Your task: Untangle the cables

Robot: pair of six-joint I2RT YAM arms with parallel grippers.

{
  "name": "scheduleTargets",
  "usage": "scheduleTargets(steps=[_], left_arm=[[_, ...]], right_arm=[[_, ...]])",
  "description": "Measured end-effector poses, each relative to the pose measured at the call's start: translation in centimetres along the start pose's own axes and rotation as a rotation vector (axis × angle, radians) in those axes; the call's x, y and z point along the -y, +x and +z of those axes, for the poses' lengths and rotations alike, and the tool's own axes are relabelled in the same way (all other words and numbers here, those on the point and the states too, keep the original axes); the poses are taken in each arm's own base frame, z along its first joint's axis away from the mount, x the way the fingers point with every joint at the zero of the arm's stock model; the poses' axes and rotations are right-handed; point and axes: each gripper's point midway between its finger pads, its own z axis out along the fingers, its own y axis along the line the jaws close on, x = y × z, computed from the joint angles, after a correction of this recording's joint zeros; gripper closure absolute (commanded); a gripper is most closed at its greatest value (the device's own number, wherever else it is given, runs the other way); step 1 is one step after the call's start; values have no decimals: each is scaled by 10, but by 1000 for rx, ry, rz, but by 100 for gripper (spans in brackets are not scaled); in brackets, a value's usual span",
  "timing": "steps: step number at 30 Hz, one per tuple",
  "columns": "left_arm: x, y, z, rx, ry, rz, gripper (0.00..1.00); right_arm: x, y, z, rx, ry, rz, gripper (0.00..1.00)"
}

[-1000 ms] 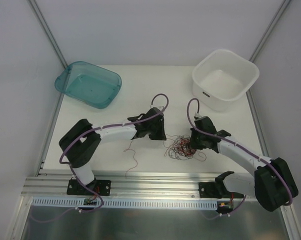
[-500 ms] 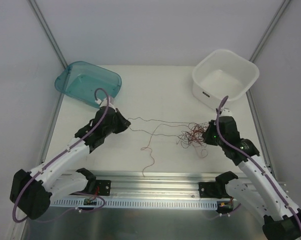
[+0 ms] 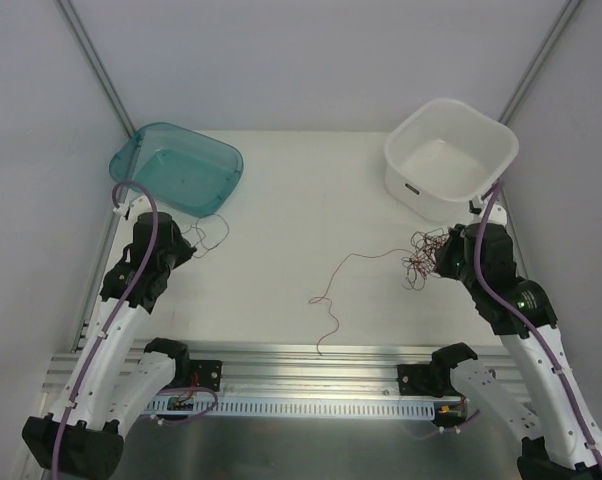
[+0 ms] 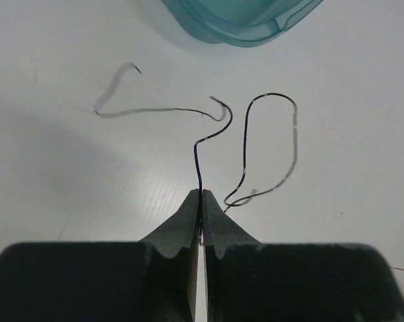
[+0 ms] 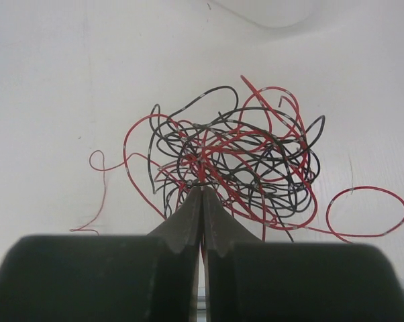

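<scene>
The cables are a fist-sized ball of thin red and black strands (image 3: 424,256) (image 5: 237,159) hanging from my right gripper just in front of the white tub. My right gripper (image 3: 444,257) (image 5: 202,187) is shut on strands at the ball's near edge. One red strand (image 3: 343,268) trails from the ball leftward and down across the table. My left gripper (image 3: 179,246) (image 4: 202,193) is at the far left beside the teal bin, shut on a single curly black strand (image 3: 213,234) (image 4: 272,94), which is apart from the ball.
A teal bin (image 3: 221,195) (image 4: 242,30) sits at the back left, right beyond the left gripper. A white tub (image 3: 396,165) (image 5: 269,10) stands at the back right, close to the ball. A metal rail (image 3: 301,365) runs along the near edge.
Both arms swung apart from the table's middle. The left drew a black strand out of the ball toward the teal bin. The right carried the ball toward the white tub.
</scene>
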Motion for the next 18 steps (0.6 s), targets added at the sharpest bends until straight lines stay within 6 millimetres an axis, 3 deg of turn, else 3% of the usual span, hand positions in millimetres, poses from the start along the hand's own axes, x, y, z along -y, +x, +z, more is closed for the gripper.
scheduleTargets(steps=[3,6,9,11,14,15,18], left_arm=[[-10,4,-1,-22,-28,14,100],[-8,12,-3,-63,-3,29,100],[-1,18,-6,-98,37,39,100],[7,17,-11,-113,75,40,100],[23,8,-21,-116,139,33,100],[29,3,-25,-115,164,30,100],[50,-14,-37,-108,236,24,100]], right_arm=[[-6,-10,-5,17,-26,2,99],[-19,-4,2,-14,-90,4,99],[-29,22,23,-95,-134,6,97],[-30,54,40,-189,-143,12,93],[-27,104,62,-347,-130,20,72],[-25,117,67,-389,-124,21,58],[-26,140,73,-475,-130,23,31]])
